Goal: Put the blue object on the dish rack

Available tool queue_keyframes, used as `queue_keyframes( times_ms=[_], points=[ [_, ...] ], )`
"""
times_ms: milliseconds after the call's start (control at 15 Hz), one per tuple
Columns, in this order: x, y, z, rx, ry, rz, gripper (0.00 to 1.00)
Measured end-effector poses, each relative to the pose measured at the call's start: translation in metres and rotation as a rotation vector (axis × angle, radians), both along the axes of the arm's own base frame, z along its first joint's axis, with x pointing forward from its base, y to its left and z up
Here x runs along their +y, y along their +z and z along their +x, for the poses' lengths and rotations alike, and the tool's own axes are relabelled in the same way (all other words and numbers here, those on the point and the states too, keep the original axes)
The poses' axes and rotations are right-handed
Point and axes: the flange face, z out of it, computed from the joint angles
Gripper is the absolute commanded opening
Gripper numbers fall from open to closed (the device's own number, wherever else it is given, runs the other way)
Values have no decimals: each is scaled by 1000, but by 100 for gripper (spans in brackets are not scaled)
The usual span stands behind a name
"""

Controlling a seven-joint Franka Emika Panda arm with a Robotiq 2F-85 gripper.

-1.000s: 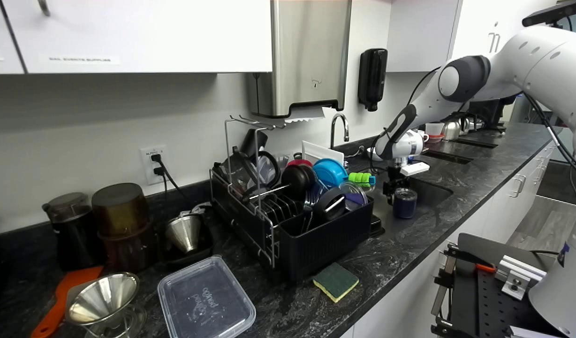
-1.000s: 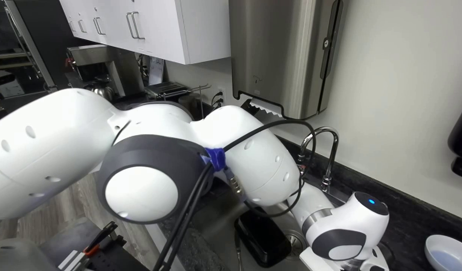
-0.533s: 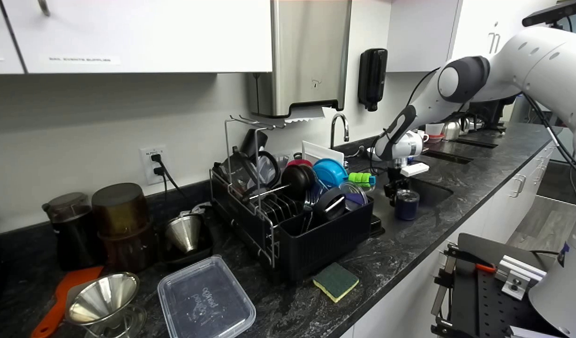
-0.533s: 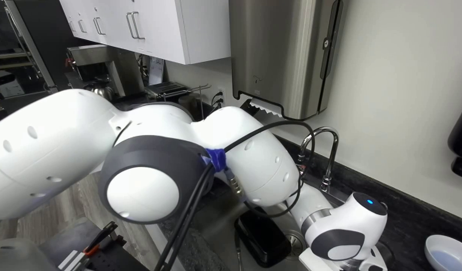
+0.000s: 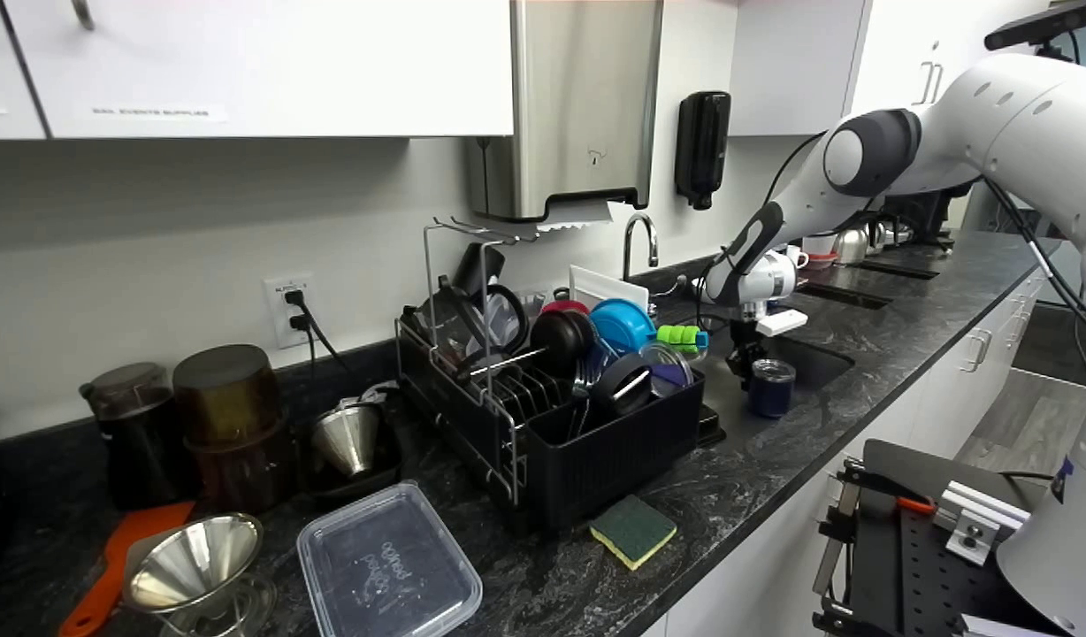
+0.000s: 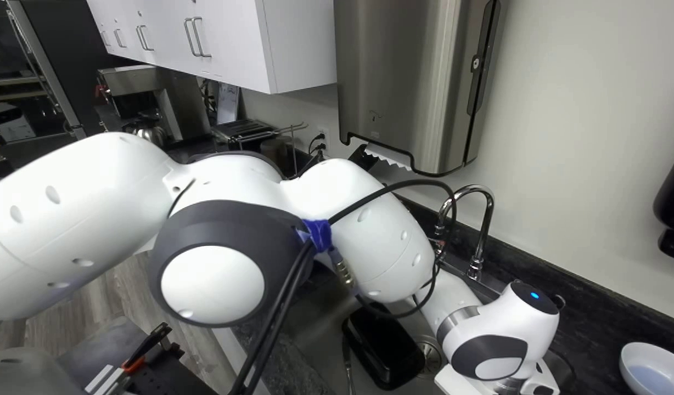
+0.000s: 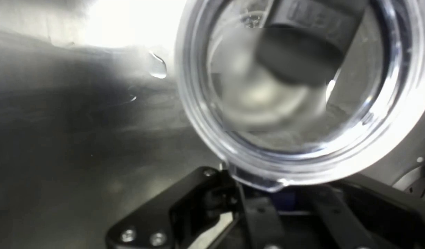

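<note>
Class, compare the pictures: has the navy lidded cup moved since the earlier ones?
Yes, slightly: in an exterior view the navy lidded cup has shifted right and a little down, away from the stationary dish rack.

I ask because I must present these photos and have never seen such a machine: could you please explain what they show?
The machine is a white robot arm ending in a black gripper. Two views are taken from outside it, at different places; the close-up is taken from its wrist. On the dark counter are a dish rack loaded with dishes, a sponge and a clear container. A navy cup is upright at the metal sink. The gripper is closed on the cup.
</note>
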Motion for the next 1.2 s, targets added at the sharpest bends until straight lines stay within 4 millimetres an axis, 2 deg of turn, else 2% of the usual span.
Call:
queue_keyframes(
  times_ms=[400, 600, 867, 1200],
  points=[
    [-2, 6, 4, -33, 87, -13, 4],
    [-2, 27, 2, -80, 181, -22, 4],
    [4, 56, -9, -129, 298, 5, 4],
    [22, 76, -25, -189, 435, 62, 4]
  ],
)
